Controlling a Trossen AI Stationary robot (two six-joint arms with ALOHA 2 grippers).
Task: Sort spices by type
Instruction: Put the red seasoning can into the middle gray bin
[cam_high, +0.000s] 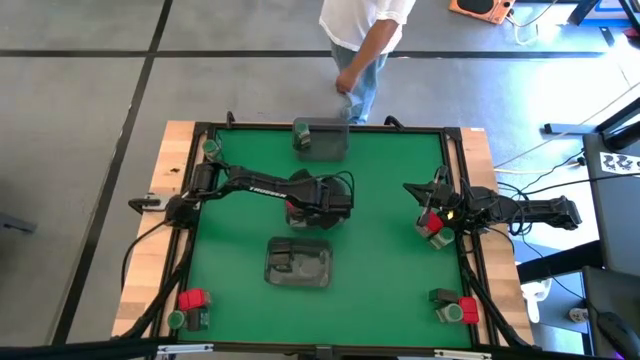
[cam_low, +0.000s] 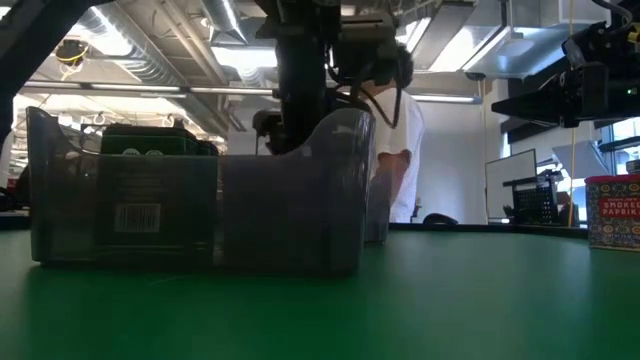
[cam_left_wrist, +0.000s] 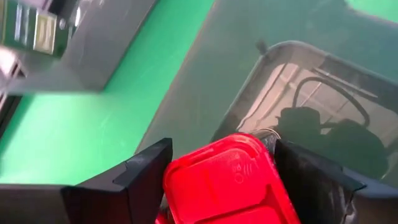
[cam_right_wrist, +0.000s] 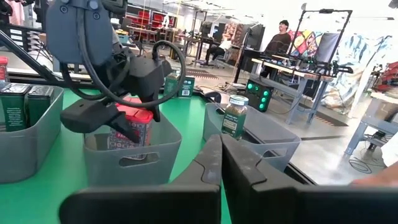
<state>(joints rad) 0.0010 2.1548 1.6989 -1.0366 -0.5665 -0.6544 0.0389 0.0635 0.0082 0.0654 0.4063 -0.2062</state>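
At the middle of the green tabletop (cam_high: 390, 240), the left hand (cam_left_wrist: 214, 180) has its fingers clamped on a red spice box (cam_left_wrist: 230, 186), held over a grey tray (cam_right_wrist: 134, 155). The right hand (cam_right_wrist: 221, 162) waits at the right edge with fingers pressed together and empty, just beside another red box (cam_high: 432, 222). A green-lidded jar (cam_right_wrist: 235, 116) stands in the far tray (cam_right_wrist: 261, 134), and dark boxes (cam_high: 295, 262) lie in the near one.

Green table (cam_high: 390, 270), three grey trays, person in white shirt (cam_high: 362, 30) behind
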